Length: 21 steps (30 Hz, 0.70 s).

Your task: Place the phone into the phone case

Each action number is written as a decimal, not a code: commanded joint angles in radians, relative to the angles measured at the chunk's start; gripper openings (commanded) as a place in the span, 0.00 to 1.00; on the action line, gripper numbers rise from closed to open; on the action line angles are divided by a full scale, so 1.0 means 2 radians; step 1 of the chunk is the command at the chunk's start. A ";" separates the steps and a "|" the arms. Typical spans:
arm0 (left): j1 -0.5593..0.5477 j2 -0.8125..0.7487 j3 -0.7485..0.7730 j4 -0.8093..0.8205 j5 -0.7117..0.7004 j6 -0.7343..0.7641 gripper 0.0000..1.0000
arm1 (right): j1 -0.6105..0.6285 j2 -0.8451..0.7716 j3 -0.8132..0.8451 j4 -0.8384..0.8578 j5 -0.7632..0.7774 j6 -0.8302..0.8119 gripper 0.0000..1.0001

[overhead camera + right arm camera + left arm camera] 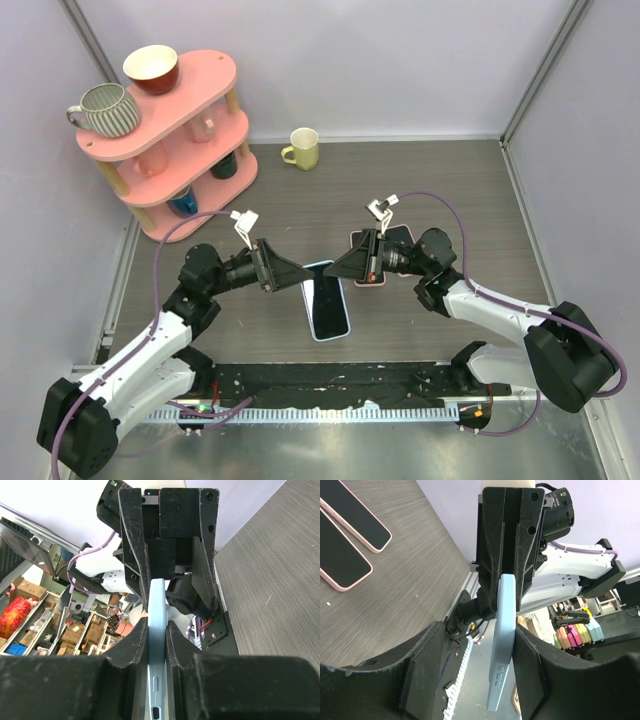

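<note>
At the far-left corner of the desk (pixel 440 190) stood a pink shelf (pixel 215 70) with cups, and a yellow mug (pixel 302 148) sat near the far edge, both well apart from the work. The left end effector (pixel 300 276) reached in from the left toward the middle of the desk with its fingers (pixel 427 675) spread. They straddled the light-blue phone case (pixel 504 615) without closing on it. One finger lay close against the case and the other was clear of it. From above, the dark phone (pixel 329 310) showed inside the blue rim, face up. Its long axis ran from the far edge toward the near edge, and most of its length trailed toward the near edge away from both end effectors. Whether it was fully seated in the case could not be told. The wrist views suggested it was carried level and clear of the desk surface. The right end effector (pixel 337 268) came in from the right, head-on to the left one, with its fingers (pixel 132 650) pressed together on the far end of the case, pinching it face and back. Both arms were about equally near, meeting at that same end. Any next squeeze or press would likely fall to the left arm, since the right was already doing the holding. Behind the right end effector, toward the far-right part of the desk, lay two pink-rimmed handsets (pixel 357 517), flat and untouched.
</note>
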 commanded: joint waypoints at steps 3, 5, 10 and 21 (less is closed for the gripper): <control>0.000 0.016 -0.027 0.064 0.000 -0.037 0.56 | -0.003 -0.018 0.020 0.071 0.061 0.021 0.01; 0.000 0.019 -0.031 0.076 -0.001 -0.040 0.55 | -0.003 -0.012 0.019 0.079 0.067 0.024 0.01; 0.000 0.016 -0.042 0.106 0.002 -0.053 0.62 | -0.003 -0.001 0.011 0.088 0.078 0.028 0.01; 0.000 0.027 -0.049 0.121 -0.010 -0.062 0.18 | -0.003 0.018 0.005 0.109 0.090 0.043 0.14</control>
